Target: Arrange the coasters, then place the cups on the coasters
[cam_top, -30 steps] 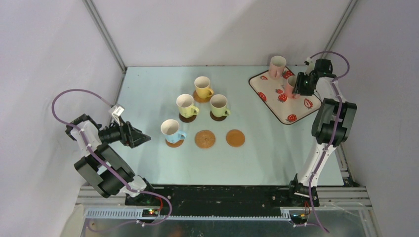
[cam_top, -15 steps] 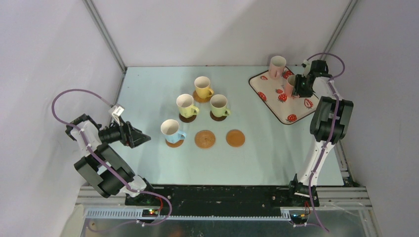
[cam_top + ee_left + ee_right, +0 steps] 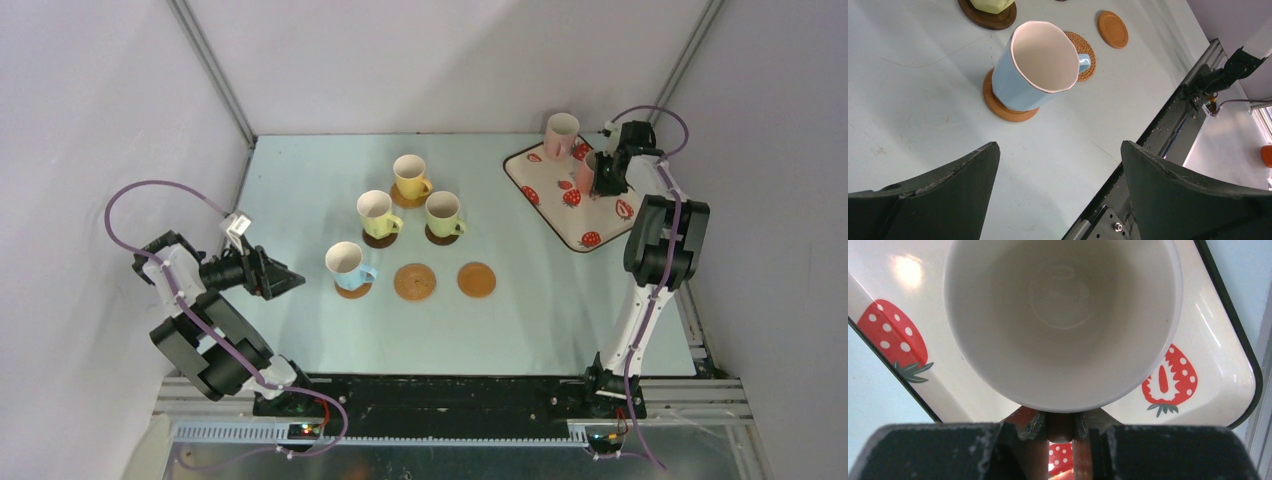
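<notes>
Four cups stand on coasters mid-table: a yellow cup (image 3: pixel 410 177), two pale green cups (image 3: pixel 376 213) (image 3: pixel 442 211) and a light blue cup (image 3: pixel 345 262) (image 3: pixel 1040 65). Two tan coasters (image 3: pixel 414 281) (image 3: pixel 476 279) lie bare beside the blue cup. One pink cup (image 3: pixel 560 135) stands on the strawberry tray (image 3: pixel 585 222). A second pink cup (image 3: pixel 586 172) (image 3: pixel 1063 315) is also on the tray, and my right gripper (image 3: pixel 603 175) (image 3: pixel 1061 424) is shut on its handle. My left gripper (image 3: pixel 292 282) (image 3: pixel 1058 147) hangs open left of the blue cup, holding nothing.
The tray (image 3: pixel 1218 365) sits at the far right corner, close to the frame post and the right wall. The black rail (image 3: pixel 1168 120) runs along the table's near edge. Bare table surface lies in front of the coaster row.
My right gripper has moved in toward the nearer pink cup on the tray and closed on its handle. The left arm and the other cups have not moved.
</notes>
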Controlling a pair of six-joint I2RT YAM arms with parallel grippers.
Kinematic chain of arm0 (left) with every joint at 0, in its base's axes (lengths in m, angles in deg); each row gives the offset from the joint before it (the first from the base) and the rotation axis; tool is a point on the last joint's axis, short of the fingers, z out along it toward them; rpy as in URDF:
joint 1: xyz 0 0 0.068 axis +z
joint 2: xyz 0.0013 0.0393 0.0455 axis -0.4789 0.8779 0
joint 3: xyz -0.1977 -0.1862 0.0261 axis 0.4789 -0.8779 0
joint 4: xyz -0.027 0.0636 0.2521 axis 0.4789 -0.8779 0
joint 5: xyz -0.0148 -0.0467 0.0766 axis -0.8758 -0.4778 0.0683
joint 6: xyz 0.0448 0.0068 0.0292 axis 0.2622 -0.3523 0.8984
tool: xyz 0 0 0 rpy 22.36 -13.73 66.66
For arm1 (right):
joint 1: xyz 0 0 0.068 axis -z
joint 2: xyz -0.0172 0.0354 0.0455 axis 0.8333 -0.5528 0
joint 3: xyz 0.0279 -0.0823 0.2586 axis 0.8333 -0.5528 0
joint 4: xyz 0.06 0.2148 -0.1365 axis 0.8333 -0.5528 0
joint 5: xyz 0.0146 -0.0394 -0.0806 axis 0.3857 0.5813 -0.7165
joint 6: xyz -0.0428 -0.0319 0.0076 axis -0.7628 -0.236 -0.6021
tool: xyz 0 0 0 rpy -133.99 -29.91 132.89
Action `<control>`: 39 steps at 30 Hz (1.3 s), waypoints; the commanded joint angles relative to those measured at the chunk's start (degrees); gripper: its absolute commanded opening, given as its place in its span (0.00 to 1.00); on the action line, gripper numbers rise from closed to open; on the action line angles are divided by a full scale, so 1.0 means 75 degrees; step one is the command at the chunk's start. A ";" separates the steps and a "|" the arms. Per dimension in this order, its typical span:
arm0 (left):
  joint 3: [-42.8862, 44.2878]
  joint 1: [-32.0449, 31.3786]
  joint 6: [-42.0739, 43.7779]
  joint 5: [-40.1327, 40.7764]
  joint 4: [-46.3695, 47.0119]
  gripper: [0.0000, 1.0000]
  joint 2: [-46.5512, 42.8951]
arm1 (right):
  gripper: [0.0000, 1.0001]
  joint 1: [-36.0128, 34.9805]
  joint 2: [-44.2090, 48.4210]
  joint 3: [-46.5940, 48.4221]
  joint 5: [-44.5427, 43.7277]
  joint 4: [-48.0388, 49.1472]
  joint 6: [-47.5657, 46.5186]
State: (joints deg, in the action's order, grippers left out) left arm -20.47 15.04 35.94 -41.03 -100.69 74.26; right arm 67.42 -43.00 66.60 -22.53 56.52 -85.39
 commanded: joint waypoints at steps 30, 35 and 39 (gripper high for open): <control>0.0214 0.0086 0.0188 -0.0252 -0.0354 0.98 -0.0180 | 0.00 -0.5992 0.6357 -0.2727 0.1277 0.0099 -0.2238; 0.0215 0.0080 0.0185 -0.0256 -0.0353 0.98 -0.0166 | 0.00 -0.7163 0.6206 -0.3647 0.1036 0.0530 -0.2433; 0.0195 0.0083 0.0206 -0.0253 -0.0353 0.98 -0.0232 | 0.00 -0.7513 0.5971 -0.4286 0.0983 0.1141 -0.2139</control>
State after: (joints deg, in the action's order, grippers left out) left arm -20.47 15.07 35.94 -41.03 -100.72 74.13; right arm 12.82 1.98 36.05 -14.57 54.40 -102.13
